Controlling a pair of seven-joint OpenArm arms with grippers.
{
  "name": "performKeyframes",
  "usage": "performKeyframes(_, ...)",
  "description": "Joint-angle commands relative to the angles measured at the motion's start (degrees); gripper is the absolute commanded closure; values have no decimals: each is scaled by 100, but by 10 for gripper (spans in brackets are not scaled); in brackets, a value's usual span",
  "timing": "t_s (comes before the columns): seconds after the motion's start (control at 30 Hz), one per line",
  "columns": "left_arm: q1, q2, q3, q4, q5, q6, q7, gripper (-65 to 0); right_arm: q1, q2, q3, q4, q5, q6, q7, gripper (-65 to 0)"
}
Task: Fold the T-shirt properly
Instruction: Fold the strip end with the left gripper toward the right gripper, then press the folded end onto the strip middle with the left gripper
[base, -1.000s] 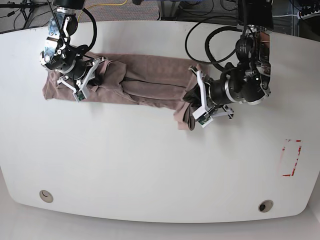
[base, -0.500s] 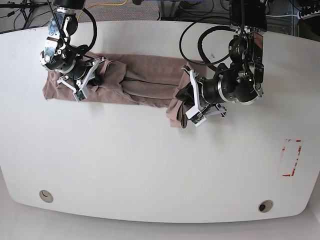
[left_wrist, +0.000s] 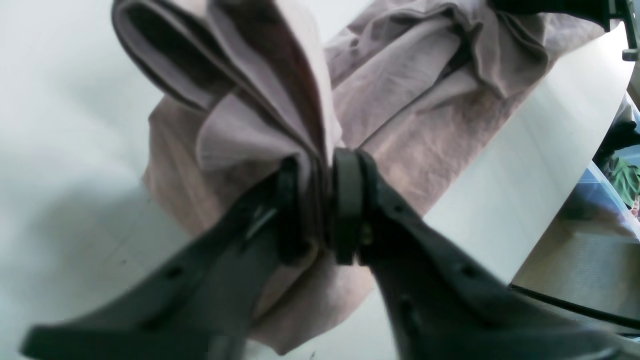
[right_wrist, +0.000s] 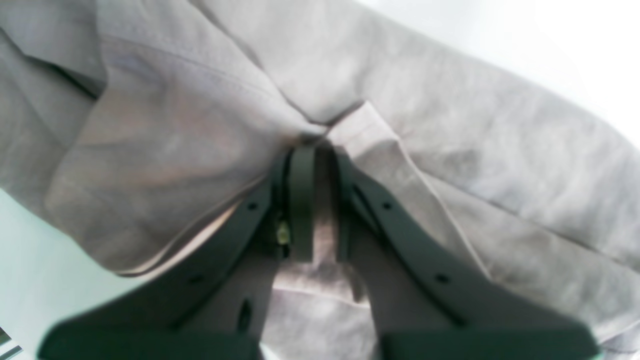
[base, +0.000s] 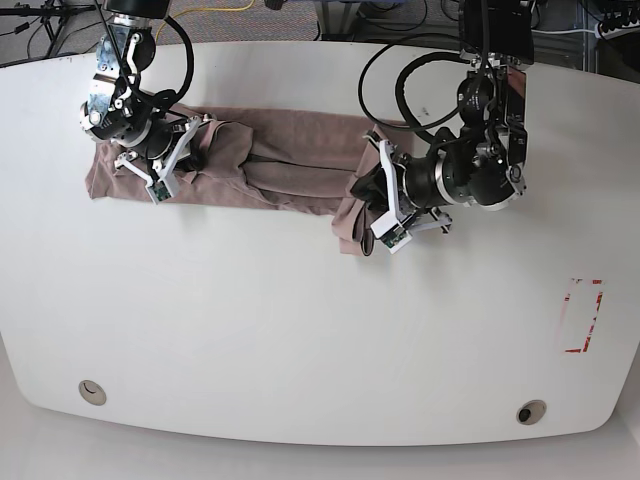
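The T-shirt (base: 290, 150) lies as a long, wrinkled mauve band across the far part of the white table (base: 300, 330). My left gripper (base: 372, 200) is on the right of the base view. It is shut on the shirt's right end, which is bunched and lifted in folds (left_wrist: 250, 100) between the pads (left_wrist: 345, 200). My right gripper (base: 180, 150) is near the shirt's left end, shut on a pinch of cloth (right_wrist: 322, 220). The T-shirt (right_wrist: 450, 125) fills the right wrist view.
A red rectangle outline (base: 583, 316) is marked on the table at the right. Two round holes (base: 92, 391) (base: 531, 412) sit near the front edge. Black cables (base: 400, 80) loop behind the left arm. The table edge (left_wrist: 560, 200) runs close on the right of the left wrist view.
My left gripper has carried the shirt's right end leftward, toward the middle of the band, and the cloth has bunched there. The right arm has stayed still.
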Motion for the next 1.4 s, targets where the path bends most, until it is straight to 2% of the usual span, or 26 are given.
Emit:
performKeyframes(0.0, -103, 35, 101, 75, -129, -7, -38, -197, 41, 40, 14, 63, -1, 8, 16, -51)
performKeyframes(0.07, -112, 140, 224, 83, -137, -7, 85, -257, 41, 40, 14, 63, -1, 8, 16, -51)
performKeyframes(0.17, -112, 307, 409, 119, -137, -7, 261, -306, 32, 40, 14, 63, -1, 8, 16, -51)
performKeyframes(0.33, -200, 492, 638, 259, -348, -104, 445, -312, 23, 40, 14, 63, -1, 8, -2, -51)
performKeyframes(0.5, -331, 457, 418, 277, -498, -341, 463, -312, 23, 31, 14, 63, -1, 8, -2, -51)
performKeyframes(0.63, -402, 158, 93, 268, -498, -543, 445, -312, 23, 31, 23, 63, -1, 8, 7, -51)
performKeyframes(0.8, -428, -194, -312, 242, -489, -548, 428, -312, 32, 23, 23, 72, -1, 8, 7, -51)
performKeyframes(0.97, -393, -537, -391, 75, -480, -548, 349, -312, 59, -74, 23, 72, -1, 8, 7, -51)
performKeyframes(1.23, -411, -607, -373, -884, -471, -548, 50, -312, 120, -118, 23, 72, -10, 8, 7, -51)
performKeyframes(1.37, -446, -598, -127, -1262, -480, -548, -100, -311, 129, -136, 23, 72, -10, 8, 16, -51)
